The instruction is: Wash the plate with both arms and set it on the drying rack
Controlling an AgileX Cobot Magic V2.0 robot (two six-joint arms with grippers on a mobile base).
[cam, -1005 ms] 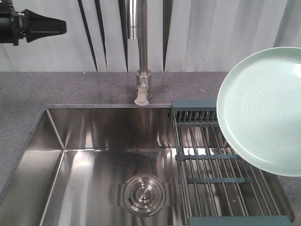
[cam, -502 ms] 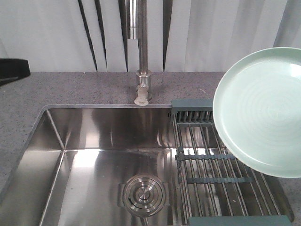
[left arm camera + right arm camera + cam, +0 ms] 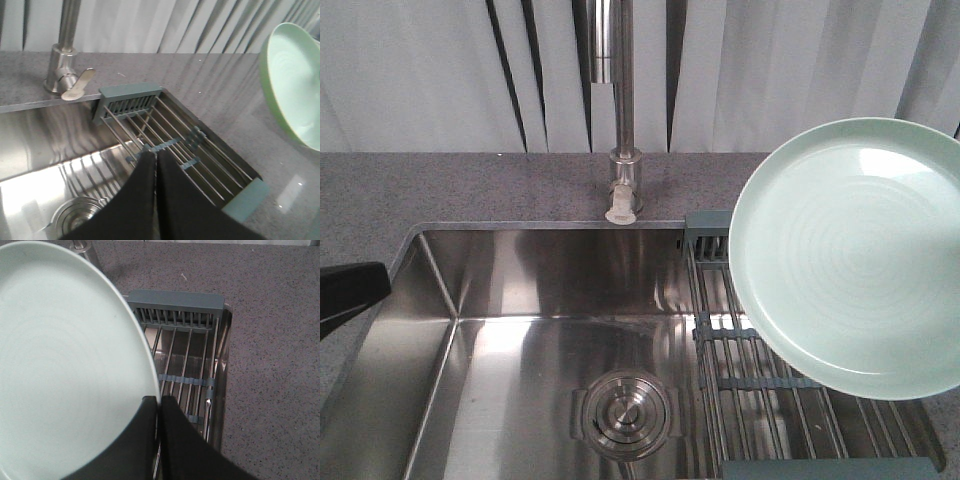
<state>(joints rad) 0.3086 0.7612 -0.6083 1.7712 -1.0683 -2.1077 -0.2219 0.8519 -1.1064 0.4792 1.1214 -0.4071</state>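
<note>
- Right black gripper (image 3: 158, 402) was clamped on the rim of the round mint-green plate (image 3: 850, 255), tilted above the metal-rod drying rack (image 3: 760, 383).
- Left black gripper (image 3: 156, 157) had its tips pressed together, empty.
- Plate hid much of the rack, and the frame cut off its right edge.

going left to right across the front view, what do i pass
left gripper → faucet → plate. Left out: the drain, which sits in line below the faucet, and the drying rack, which is partly hidden behind the plate.
</note>
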